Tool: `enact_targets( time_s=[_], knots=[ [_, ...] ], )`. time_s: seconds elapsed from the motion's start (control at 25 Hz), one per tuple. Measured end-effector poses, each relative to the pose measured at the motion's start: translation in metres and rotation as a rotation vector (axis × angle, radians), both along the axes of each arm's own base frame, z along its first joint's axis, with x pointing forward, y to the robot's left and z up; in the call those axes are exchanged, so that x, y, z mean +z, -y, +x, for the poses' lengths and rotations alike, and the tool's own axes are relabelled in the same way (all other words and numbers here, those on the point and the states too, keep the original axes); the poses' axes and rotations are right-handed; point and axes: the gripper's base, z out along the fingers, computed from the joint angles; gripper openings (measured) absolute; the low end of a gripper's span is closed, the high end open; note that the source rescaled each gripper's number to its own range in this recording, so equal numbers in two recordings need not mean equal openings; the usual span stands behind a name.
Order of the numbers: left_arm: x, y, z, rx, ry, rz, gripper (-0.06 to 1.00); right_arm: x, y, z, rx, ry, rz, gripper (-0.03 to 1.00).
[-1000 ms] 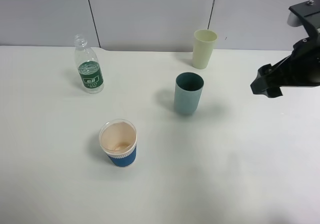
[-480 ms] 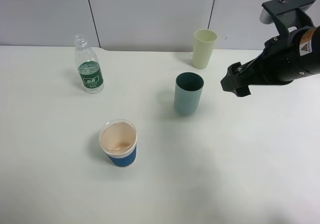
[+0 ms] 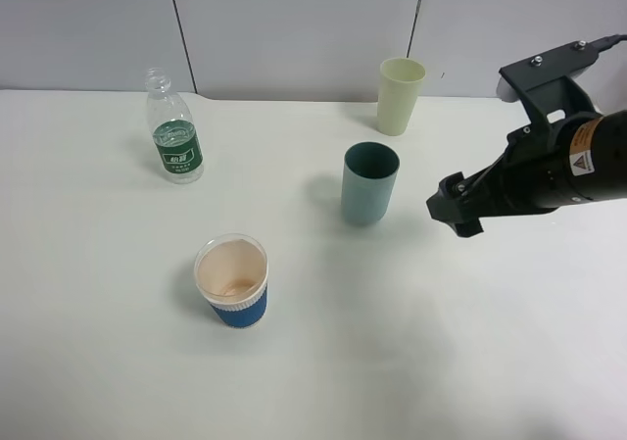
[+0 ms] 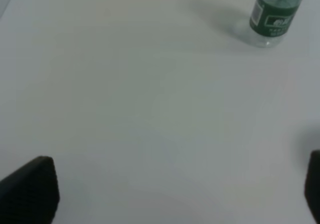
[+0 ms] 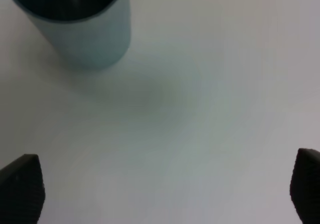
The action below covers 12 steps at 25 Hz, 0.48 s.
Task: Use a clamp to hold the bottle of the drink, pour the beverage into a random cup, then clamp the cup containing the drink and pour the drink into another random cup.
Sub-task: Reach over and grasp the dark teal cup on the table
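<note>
A clear drink bottle [image 3: 173, 138] with a green label stands upright at the back left; it also shows in the left wrist view [image 4: 274, 14]. A teal cup [image 3: 369, 182] stands mid-table. A pale green cup [image 3: 400, 95] stands behind it. A blue paper cup [image 3: 233, 280] with a tan inside stands front left. My right gripper [image 3: 453, 208] hangs to the right of the teal cup, apart from it, open and empty; the right wrist view [image 5: 162, 194] shows the teal cup [image 5: 80, 24] ahead of its spread fingers. My left gripper [image 4: 170, 189] is open and empty, far from the bottle.
The white table [image 3: 411, 342] runs back to a grey panelled wall [image 3: 294, 28]. The right arm's black body [image 3: 558, 156] reaches in from the right edge. The left arm does not show in the exterior high view.
My right arm has moved left and a little down, from the right edge to just right of the teal cup. The bottle and the cups have not moved.
</note>
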Motion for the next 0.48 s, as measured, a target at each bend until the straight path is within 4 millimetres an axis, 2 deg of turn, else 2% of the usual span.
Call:
enact_targets(
  time_s=[0.2,0.48],
  knots=[
    [0.000,0.000,0.000,0.000,0.000,0.000,1.00,-0.014,0.001,-0.007,0.024,0.007,0.024,1.00],
    [0.000,0.000,0.000,0.000,0.000,0.000,1.00,-0.014,-0.003,-0.005,0.044,0.048,0.062,1.00]
  ],
)
